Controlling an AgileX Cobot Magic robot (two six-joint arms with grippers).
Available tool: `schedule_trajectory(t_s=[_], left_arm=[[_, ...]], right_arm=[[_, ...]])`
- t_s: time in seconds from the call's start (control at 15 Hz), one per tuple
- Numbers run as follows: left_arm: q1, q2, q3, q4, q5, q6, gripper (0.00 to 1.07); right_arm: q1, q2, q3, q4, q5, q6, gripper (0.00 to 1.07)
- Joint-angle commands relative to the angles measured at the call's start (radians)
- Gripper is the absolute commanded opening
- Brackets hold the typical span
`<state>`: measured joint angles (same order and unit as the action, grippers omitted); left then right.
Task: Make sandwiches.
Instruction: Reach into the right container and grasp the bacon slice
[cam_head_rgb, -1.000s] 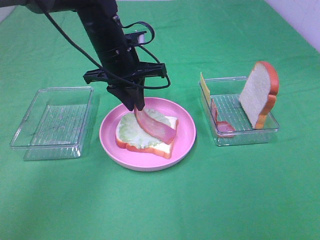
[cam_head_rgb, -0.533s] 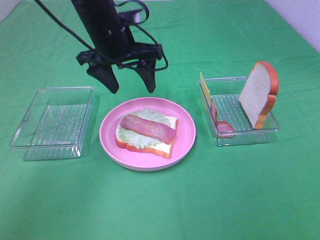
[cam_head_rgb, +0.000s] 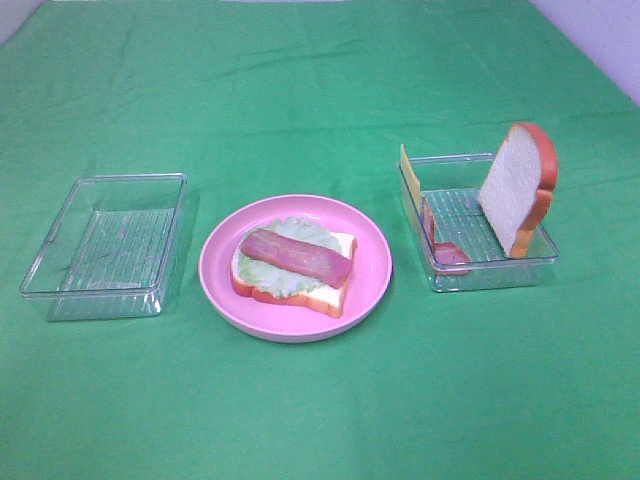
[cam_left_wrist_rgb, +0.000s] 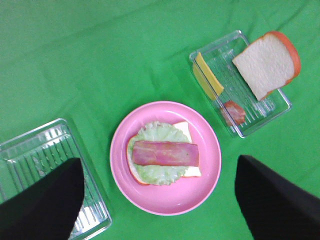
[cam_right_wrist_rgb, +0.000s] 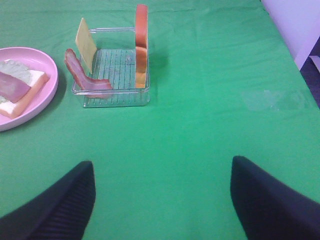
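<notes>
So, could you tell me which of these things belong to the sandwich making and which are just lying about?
Part of the job: bottom bread slice, lettuce, bacon strip, cheese slice, second bacon strip, upright bread slice.
Just there: pink plate, right tray, left tray, green cloth.

Green-covered tabletop (cam_head_rgb: 320, 420), round pink plate (cam_head_rgb: 373, 262) near its middle, clear plastic tray (cam_head_rgb: 110, 240) toward the left edge, second clear tray (cam_head_rgb: 490, 272) toward the right edge
</notes>
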<state>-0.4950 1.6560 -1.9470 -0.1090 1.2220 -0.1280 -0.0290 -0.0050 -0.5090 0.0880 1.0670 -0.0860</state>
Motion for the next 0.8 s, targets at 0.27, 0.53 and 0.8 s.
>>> schedule_trajectory(t_s=[0.27, 0.53, 0.8], left_arm=[[-0.002, -0.262, 0.262, 0.04, 0.066, 0.008, 0.79], [-0.002, -0.494, 0.625, 0.043, 0.065, 0.006, 0.79], [-0.002, -0.78, 0.986, 0.043, 0.029, 0.002, 0.79]], right_arm=[[-0.004, -0.016, 0.002, 0.0, -0.007, -0.013, 0.71], [-0.004, -0.016, 0.002, 0.0, -0.007, -0.013, 0.71], [-0.004, -0.016, 0.002, 0.0, -0.007, -0.013, 0.71]])
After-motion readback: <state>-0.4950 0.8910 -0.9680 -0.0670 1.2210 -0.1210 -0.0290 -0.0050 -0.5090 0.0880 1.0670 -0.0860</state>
